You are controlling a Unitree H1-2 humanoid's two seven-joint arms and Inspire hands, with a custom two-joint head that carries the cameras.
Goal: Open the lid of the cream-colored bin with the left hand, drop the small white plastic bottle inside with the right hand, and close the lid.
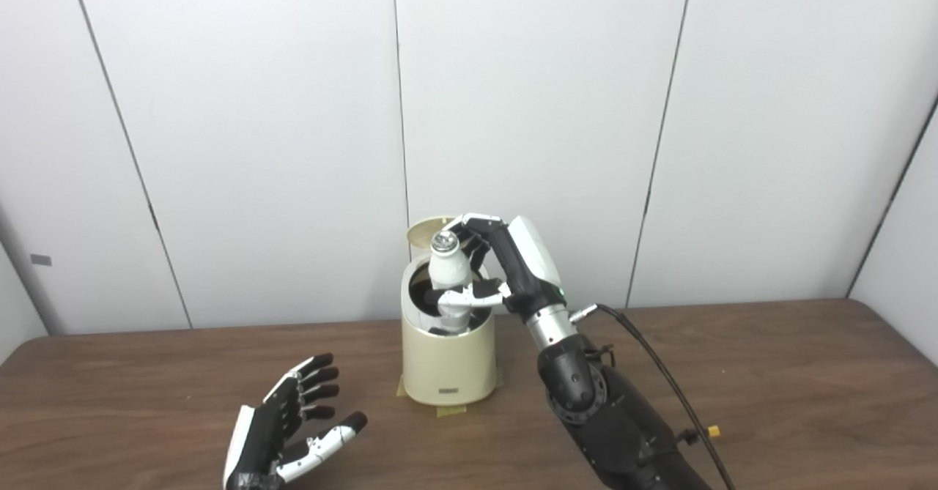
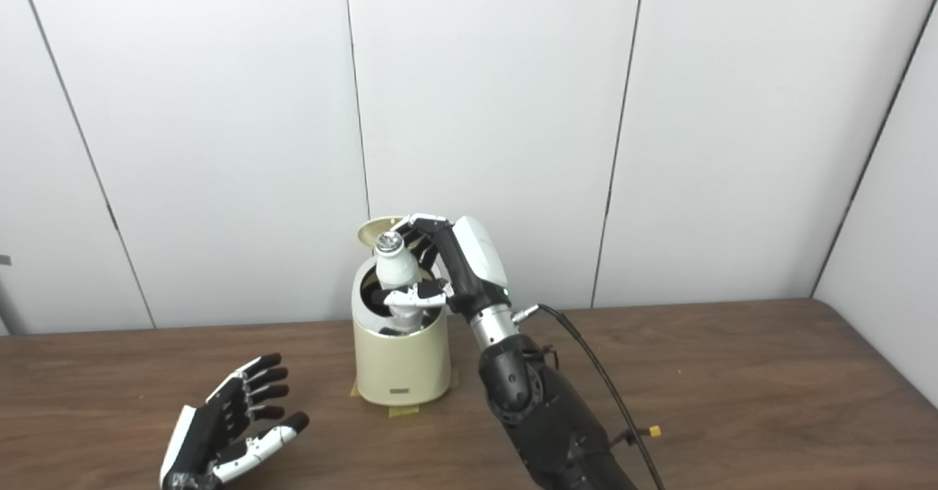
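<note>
The cream-colored bin (image 1: 448, 362) stands on the wooden table with its lid (image 1: 425, 231) tipped up at the back, so the dark mouth shows. My right hand (image 1: 492, 270) is shut on the small white plastic bottle (image 1: 449, 274), holding it upright with its lower end inside the bin's mouth and its silver cap on top. The thumb crosses the bottle's front and the fingers wrap behind it. My left hand (image 1: 289, 420) hovers open over the table's front left, apart from the bin.
Yellow tape (image 1: 447, 408) holds the bin's base to the table (image 1: 769, 373). A black cable (image 1: 659, 373) runs from the right wrist down along the forearm. White wall panels stand close behind the bin.
</note>
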